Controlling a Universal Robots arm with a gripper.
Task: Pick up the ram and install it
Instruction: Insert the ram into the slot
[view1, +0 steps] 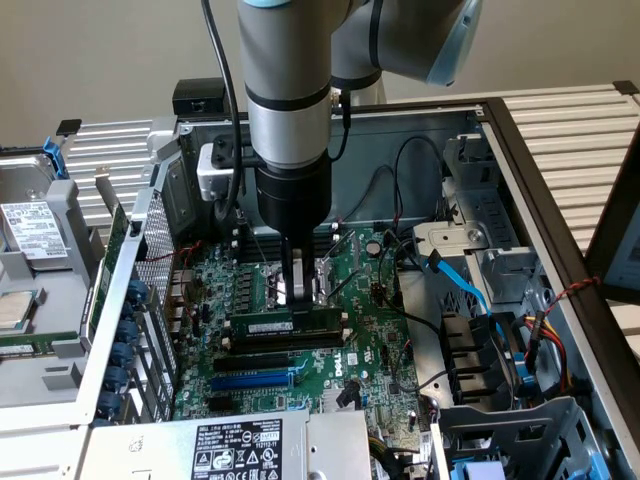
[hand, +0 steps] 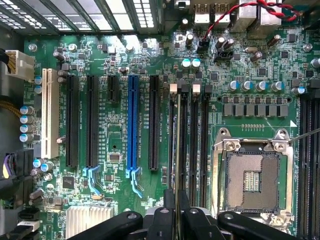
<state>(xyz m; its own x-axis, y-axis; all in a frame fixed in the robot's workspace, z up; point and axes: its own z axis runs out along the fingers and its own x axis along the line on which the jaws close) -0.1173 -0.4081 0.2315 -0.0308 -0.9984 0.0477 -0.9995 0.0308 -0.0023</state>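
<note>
At centre frame in the exterior view, the end effector (view1: 297, 303) is clamped on the ram (view1: 262, 327), which stands on edge along the motherboard's (view1: 372, 305) black memory slots (hand: 193, 140).

Robotics lab: UR arm (view1: 290, 110), open PC (view1: 420, 128)

Arm (view1: 290, 70): grey tube hanging straight down, with a blue-capped joint bending off toward the exterior view's right.
Wrist (view1: 293, 195): black and vertical, directly under the grey tube.
Gripper (view1: 297, 298): points straight down, in line with the wrist.
Fingers (hand: 168, 207): two narrow black fingers drawn close together, one on each face of the ram (hand: 178, 150), pinching its thin edge between them.
</note>
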